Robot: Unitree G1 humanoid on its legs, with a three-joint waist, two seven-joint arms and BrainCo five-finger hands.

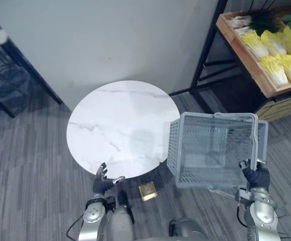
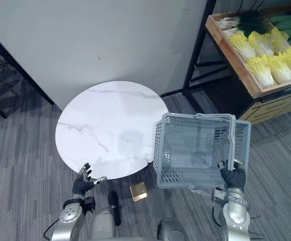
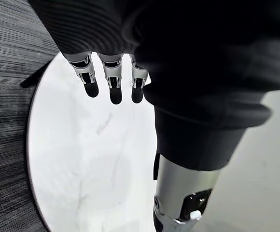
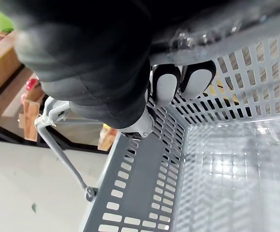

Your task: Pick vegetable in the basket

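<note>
Two robot hands show from the left eye: the right robot hand (image 1: 257, 176) is clenched on the handle of a grey basket (image 1: 213, 150), which it carries in the air just beside the right edge of the round white worktop (image 1: 120, 125). The left robot hand (image 1: 101, 181) hovers released at the worktop's near edge, holding nothing. The vegetables (image 1: 278, 55), pale yellow cabbages with greens behind, lie in a wooden crate (image 1: 246, 59) well beyond the worktop to its right. A small brass-coloured block (image 1: 148, 191) sits on the floor just off the worktop's near side. The right eye gives the same layout. From the left wrist, straight fingers (image 3: 113, 87) hang over the worktop, touching nothing. From the right wrist, fingers (image 4: 166, 87) curl around the basket's handle, and the basket looks empty. To my eye the step is getting the basket to the crate. Doing it well means holding the basket level and clear of the worktop's edge, with a firm grip, so the free left robot hand can take a cabbage and lower it in.
</note>
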